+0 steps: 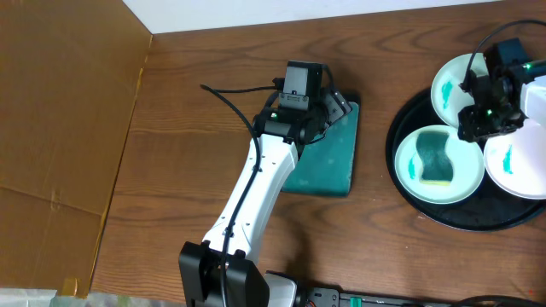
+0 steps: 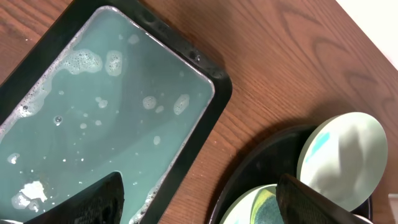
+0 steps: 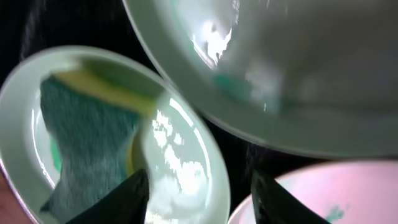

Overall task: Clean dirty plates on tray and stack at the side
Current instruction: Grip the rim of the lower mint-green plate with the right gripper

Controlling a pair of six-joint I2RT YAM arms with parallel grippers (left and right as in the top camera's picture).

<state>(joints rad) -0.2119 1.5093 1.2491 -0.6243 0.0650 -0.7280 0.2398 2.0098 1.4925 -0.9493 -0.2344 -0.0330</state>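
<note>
Three white plates with teal smears lie on the round black tray (image 1: 395,145): one at the back (image 1: 452,85), one at the front left (image 1: 462,170) and one at the right (image 1: 519,162). A green and yellow sponge (image 1: 435,162) lies in the front left plate. My right gripper (image 1: 480,122) hovers open and empty above the plates. In the right wrist view its fingers (image 3: 199,199) straddle the rim of the sponge plate (image 3: 180,162), with the sponge (image 3: 81,137) at the left. My left gripper (image 1: 338,107) is open and empty over a small rectangular tray (image 1: 328,166).
The small rectangular black tray (image 2: 214,74) holds teal soapy water with foam. In the left wrist view the round tray's (image 2: 261,149) rim and two plates show at the lower right. A brown cardboard wall (image 1: 60,111) stands along the table's left side.
</note>
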